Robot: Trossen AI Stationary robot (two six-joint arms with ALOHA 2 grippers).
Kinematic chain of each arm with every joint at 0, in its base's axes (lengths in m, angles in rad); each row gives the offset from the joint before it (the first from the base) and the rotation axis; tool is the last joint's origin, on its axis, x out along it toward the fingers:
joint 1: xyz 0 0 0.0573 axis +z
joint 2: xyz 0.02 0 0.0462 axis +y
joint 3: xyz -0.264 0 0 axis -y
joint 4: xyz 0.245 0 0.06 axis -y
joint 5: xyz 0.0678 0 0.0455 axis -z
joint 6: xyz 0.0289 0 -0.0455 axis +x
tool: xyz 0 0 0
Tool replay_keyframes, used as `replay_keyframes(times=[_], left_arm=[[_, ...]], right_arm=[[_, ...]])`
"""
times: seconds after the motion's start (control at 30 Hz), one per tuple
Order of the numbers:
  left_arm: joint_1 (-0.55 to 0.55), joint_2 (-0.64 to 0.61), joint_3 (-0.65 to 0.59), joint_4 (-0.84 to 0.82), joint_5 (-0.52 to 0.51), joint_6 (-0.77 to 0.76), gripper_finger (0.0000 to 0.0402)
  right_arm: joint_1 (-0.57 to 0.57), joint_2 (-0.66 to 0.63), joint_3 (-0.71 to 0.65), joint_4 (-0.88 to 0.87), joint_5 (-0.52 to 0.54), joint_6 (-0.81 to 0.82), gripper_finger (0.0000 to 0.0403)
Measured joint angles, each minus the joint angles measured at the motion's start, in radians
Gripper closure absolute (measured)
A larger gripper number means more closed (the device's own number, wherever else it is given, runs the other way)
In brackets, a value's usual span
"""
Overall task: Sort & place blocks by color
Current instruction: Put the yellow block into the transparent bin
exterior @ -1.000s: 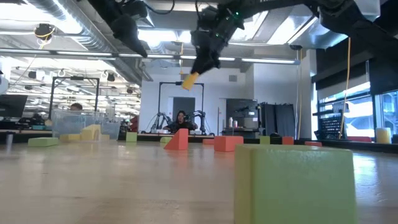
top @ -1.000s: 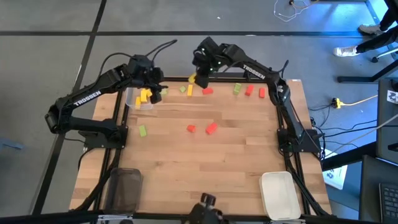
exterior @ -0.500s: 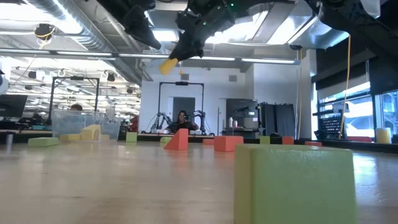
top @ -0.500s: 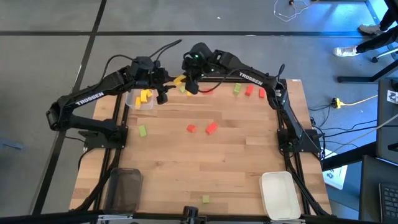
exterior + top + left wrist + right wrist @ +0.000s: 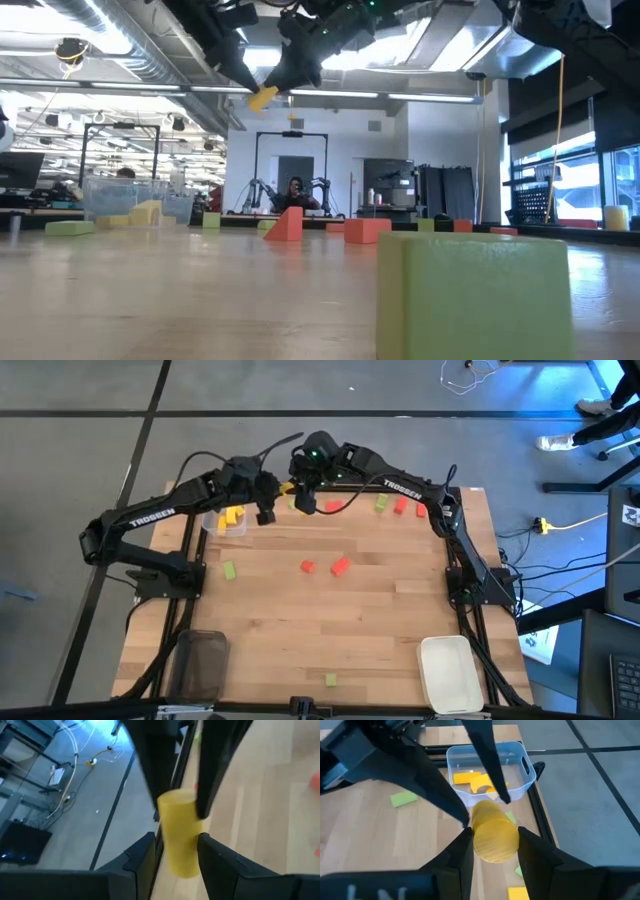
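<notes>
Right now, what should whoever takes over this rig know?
Right gripper: jaws shut on a yellow block, in the air over the table's far edge.
Left gripper meets it at that block; its hold is unclear.
Done: yellow blocks lie in the clear tray.
To do: red blocks and green blocks loose on the table; dark tray and white tray wait at the near edge.

wood table [image 5: 380, 620] w/ blocks [image 5: 338, 566], 3 trays [image 5: 448, 672].

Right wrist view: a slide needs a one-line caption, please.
The right tool clasps a yellow cylinder, the left still open around it, in mid-air near the clear tray.
</notes>
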Motion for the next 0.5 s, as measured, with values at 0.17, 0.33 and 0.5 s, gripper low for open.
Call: replay_keyframes(times=[0.17,0.33,0.5], left_arm=[[0.002,0.000,0.000,0.000,0.032,-0.010,0.0264],[0.005,0.000,0.000,-0.001,0.032,-0.035,0.0264],[0.032,0.000,0.000,-0.023,0.043,-0.058,0.0264]], right_arm=[[0.000,0.000,0.000,0.001,0.000,-0.002,0.0282],[0.008,0.000,0.000,0.013,0.000,-0.008,0.0282],[0.023,0.000,0.000,0.027,0.010,-0.029,0.0282]])
